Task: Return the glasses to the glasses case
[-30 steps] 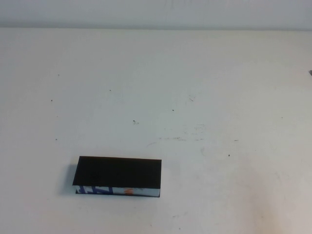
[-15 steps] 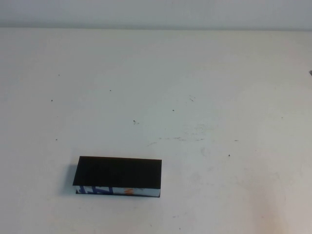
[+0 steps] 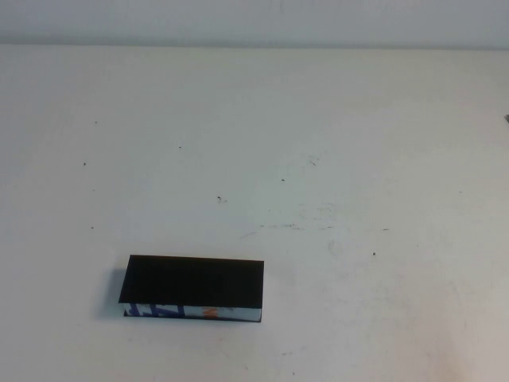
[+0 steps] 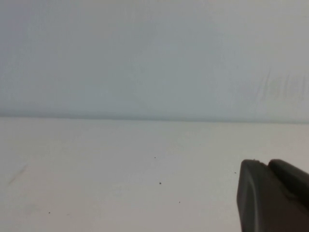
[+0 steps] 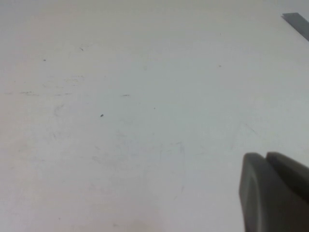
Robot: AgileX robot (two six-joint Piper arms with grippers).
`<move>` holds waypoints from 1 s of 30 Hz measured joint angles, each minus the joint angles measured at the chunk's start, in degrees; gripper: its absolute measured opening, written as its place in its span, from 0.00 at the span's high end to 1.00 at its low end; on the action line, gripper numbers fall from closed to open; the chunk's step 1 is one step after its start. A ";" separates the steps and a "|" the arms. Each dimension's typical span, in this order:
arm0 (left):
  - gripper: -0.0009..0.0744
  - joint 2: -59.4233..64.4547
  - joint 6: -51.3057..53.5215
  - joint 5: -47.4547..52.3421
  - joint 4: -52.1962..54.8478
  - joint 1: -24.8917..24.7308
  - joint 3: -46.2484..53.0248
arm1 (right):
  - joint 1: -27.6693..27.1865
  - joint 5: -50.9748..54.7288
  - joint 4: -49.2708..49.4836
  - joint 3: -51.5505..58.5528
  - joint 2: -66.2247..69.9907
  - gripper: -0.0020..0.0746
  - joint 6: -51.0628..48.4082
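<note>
We see the glasses case (image 3: 192,286) closed on the counter (image 3: 334,159). Our left hand (image 4: 275,198) and right hand (image 5: 275,193) show partly; both are closed.

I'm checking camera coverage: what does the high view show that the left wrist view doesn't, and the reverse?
Only the high view shows the glasses case, lid shut, on the near-left part of the table; no glasses and neither gripper appear there. Only the left wrist view shows part of the left gripper, above bare tabletop. The right gripper shows only in its own wrist view. Both share the white table.
</note>
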 joint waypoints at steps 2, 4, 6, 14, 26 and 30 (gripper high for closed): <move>0.99 0.00 0.00 0.00 0.00 0.00 0.00 | 0.00 0.40 0.12 0.00 0.00 0.99 -0.37; 0.99 0.00 0.00 0.00 0.00 0.00 0.00 | 0.00 0.44 0.26 0.00 0.00 0.99 -0.50; 0.99 0.00 0.00 0.00 0.00 0.00 0.00 | 0.00 0.44 0.35 0.00 0.00 0.99 -0.61; 0.99 0.00 0.00 0.00 0.00 0.00 0.00 | 0.00 0.53 0.35 0.00 0.00 0.99 -0.61; 0.99 0.23 -1.44 -1.12 4.06 0.00 0.00 | 0.00 0.53 0.52 0.00 0.00 0.99 -0.61; 0.99 0.57 -22.71 1.54 29.85 2.15 0.00 | 0.00 0.53 0.52 0.00 0.00 0.99 -0.61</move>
